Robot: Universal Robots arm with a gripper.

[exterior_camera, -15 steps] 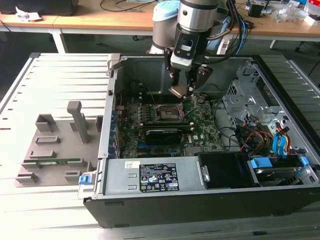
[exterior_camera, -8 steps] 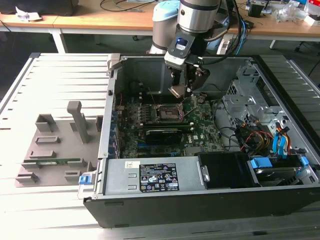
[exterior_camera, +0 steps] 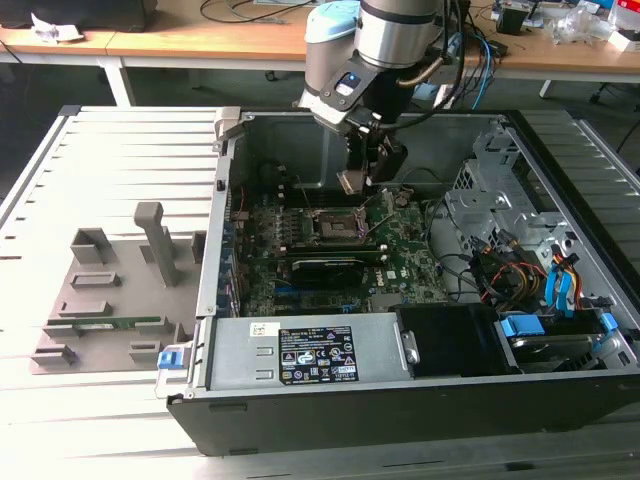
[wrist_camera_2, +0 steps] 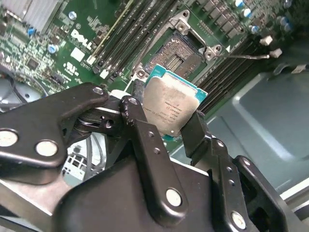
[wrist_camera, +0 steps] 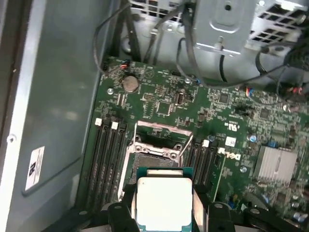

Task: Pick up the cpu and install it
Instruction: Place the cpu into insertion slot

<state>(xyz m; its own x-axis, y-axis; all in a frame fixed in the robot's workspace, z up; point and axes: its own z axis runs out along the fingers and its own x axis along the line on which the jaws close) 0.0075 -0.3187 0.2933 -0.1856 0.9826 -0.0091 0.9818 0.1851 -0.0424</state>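
Robotics lab: open computer case (exterior_camera: 300, 440), cable-strewn benches (exterior_camera: 180, 40).

below gripper (wrist_camera_2: 166, 116) — socket (wrist_camera_2: 178, 53) open, unblocked | flanks: memory slots (wrist_camera_2: 120, 34) | near: cables (wrist_camera: 181, 46), case wall (wrist_camera: 63, 96)

A pale grey slatted tabletop (exterior_camera: 120, 160) spreads beneath and around an open computer case (exterior_camera: 400, 420). Beyond the case runs a long wooden desk (exterior_camera: 200, 40) on white legs (exterior_camera: 118, 85), strewn with cables (exterior_camera: 235, 10). Dark floor (exterior_camera: 30, 100) lies beneath the desk. The light is even.
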